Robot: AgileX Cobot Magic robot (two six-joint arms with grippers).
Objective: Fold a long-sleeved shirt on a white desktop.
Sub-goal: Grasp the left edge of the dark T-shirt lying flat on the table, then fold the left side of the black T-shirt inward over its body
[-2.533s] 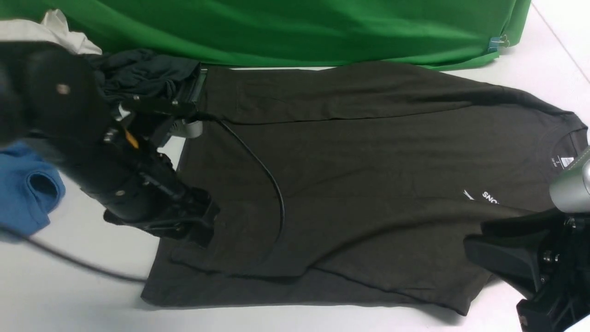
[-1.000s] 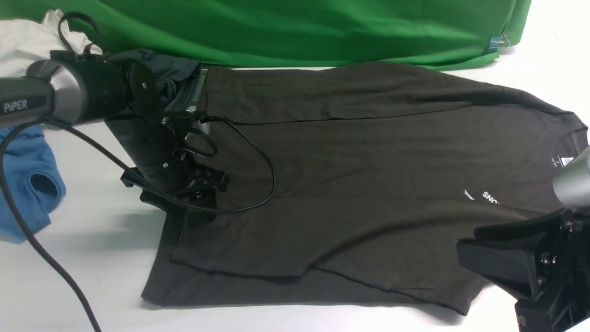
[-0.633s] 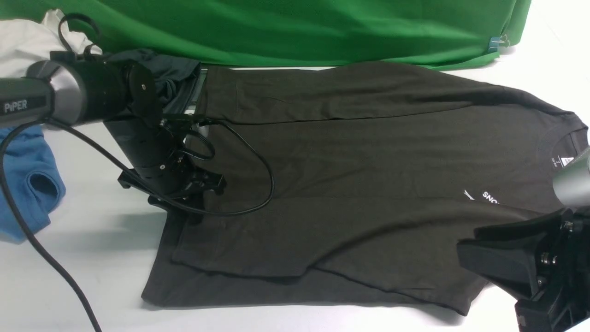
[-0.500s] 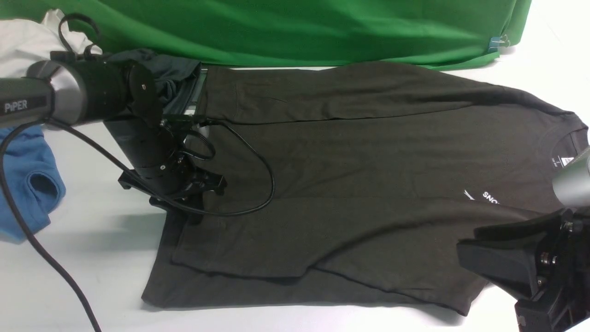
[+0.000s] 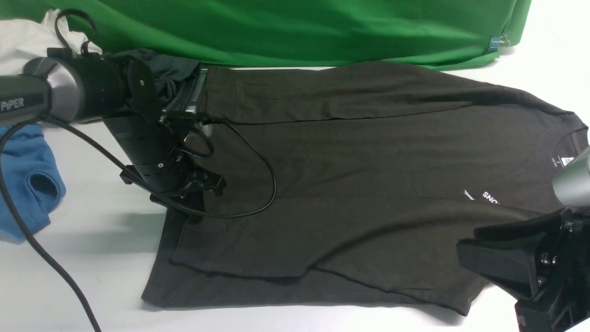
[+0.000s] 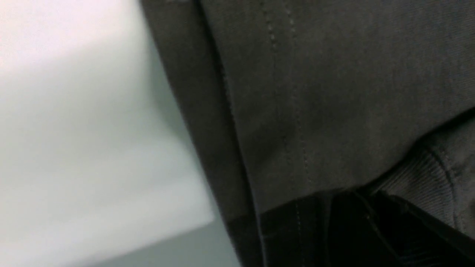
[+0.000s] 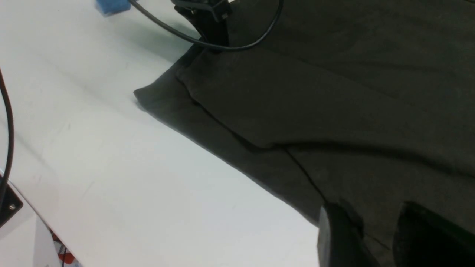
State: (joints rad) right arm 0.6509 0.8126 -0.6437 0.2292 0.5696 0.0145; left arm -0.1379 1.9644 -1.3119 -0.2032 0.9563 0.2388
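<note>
The long-sleeved shirt (image 5: 368, 161), very dark olive-brown, lies flat on the white desktop (image 5: 92, 258) with its collar at the right and both sleeves folded across the body. My left gripper (image 5: 199, 203) points down onto the shirt's left hem edge. In the left wrist view its dark fingers (image 6: 356, 230) sit together, shut on the shirt's fabric (image 6: 315, 92) beside a ribbed cuff (image 6: 419, 185). My right gripper (image 5: 498, 258) is at the near right. Its two fingers (image 7: 382, 237) stand apart high above the shirt's near edge (image 7: 334, 92), holding nothing.
A blue garment (image 5: 27, 184) lies at the far left, with a dark teal-grey garment (image 5: 152, 74) and a white cloth (image 5: 27, 37) behind it. The green backdrop (image 5: 299, 27) closes the back. The left arm's black cable (image 5: 269, 170) loops over the shirt.
The left arm came down onto the shirt's hem edge, and its jaws closed there. The right arm shifted slightly left. The shirt has not moved.
</note>
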